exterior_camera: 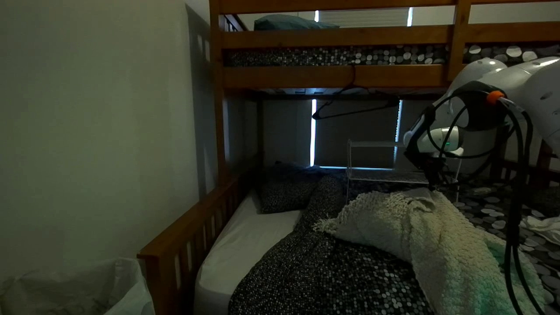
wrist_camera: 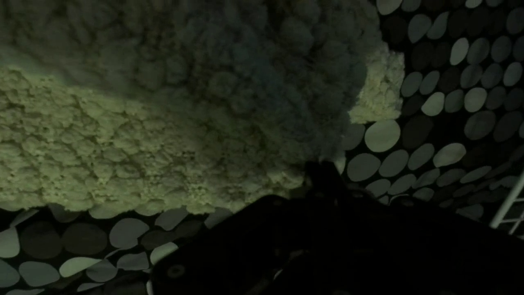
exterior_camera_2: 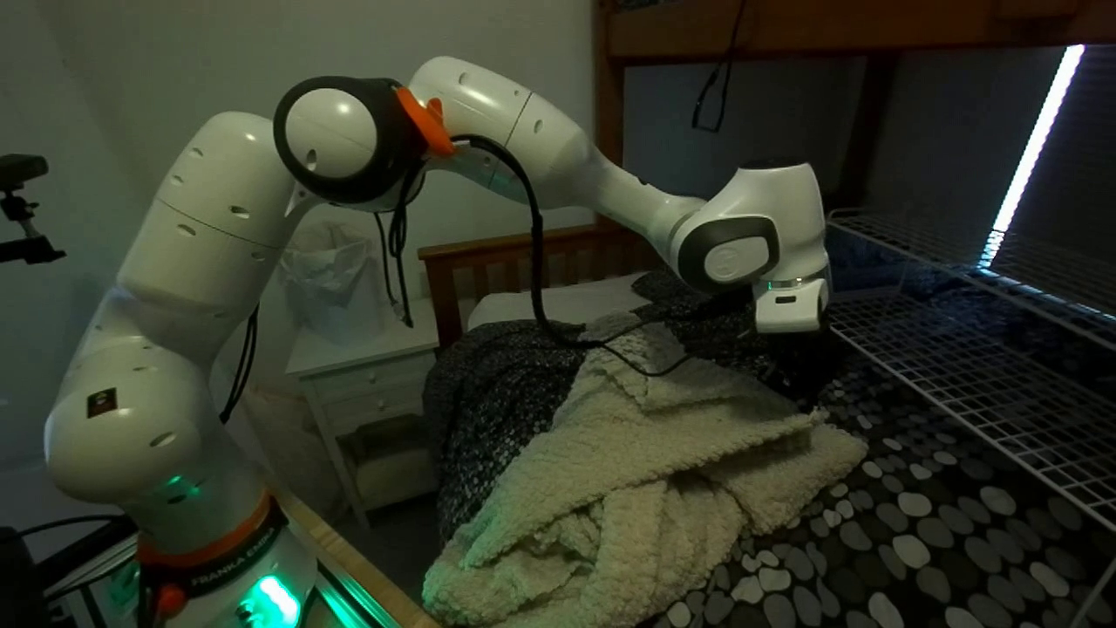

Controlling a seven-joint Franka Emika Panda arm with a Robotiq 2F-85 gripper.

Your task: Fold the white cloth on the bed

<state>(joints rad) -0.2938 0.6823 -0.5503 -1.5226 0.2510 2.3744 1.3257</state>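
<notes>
A white nightstand (exterior_camera_2: 370, 392) flanks the bed (exterior_camera_2: 445, 296); across the bed sprawls the white cloth (exterior_camera_2: 645, 453), rumpled, one part clenched in the jaws of my gripper (wrist_camera: 321, 164) low over the bed; a wire rack (exterior_camera_2: 968, 412) rises above the bed.

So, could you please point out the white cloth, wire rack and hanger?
White cloth (exterior_camera_2: 645, 440), in an exterior view: upper layer.
Wire rack (exterior_camera_2: 981, 379), in an exterior view: lower shelf.
Hanger (exterior_camera: 350, 113), in an exterior view: bottom bar.

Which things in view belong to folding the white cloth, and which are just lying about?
Part of the job:
white cloth, rumpled
bed beneath it
gripper, at the cloth

Just around:
dark hanger
wire rack
white nightstand
teal pillow
</notes>
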